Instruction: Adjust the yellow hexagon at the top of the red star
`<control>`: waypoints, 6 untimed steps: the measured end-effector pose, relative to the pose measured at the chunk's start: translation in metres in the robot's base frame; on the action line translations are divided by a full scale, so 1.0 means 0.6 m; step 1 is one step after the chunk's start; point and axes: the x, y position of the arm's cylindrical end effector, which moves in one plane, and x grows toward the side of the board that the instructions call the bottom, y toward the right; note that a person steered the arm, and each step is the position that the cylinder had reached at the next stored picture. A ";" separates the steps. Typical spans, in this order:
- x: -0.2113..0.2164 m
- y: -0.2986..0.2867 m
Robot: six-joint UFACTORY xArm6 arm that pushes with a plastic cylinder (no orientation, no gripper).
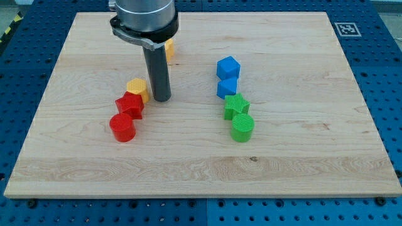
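The yellow hexagon (pixel 137 88) lies left of the board's centre, touching the upper right of the red star (pixel 130 104). My tip (pixel 161 98) stands just to the right of the yellow hexagon, very close to it or touching it. A red cylinder (pixel 122 127) sits just below the red star. A second yellow block (pixel 169 48) shows partly behind the rod near the view's top; its shape is hidden.
Two blue blocks (pixel 228 66) (pixel 227 86) stand right of centre, one above the other. Below them lie a green star-like block (pixel 236 105) and a green cylinder (pixel 242 129). The wooden board (pixel 301 163) rests on a blue perforated table.
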 end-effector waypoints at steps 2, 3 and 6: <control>0.000 -0.052; 0.000 -0.062; -0.070 -0.013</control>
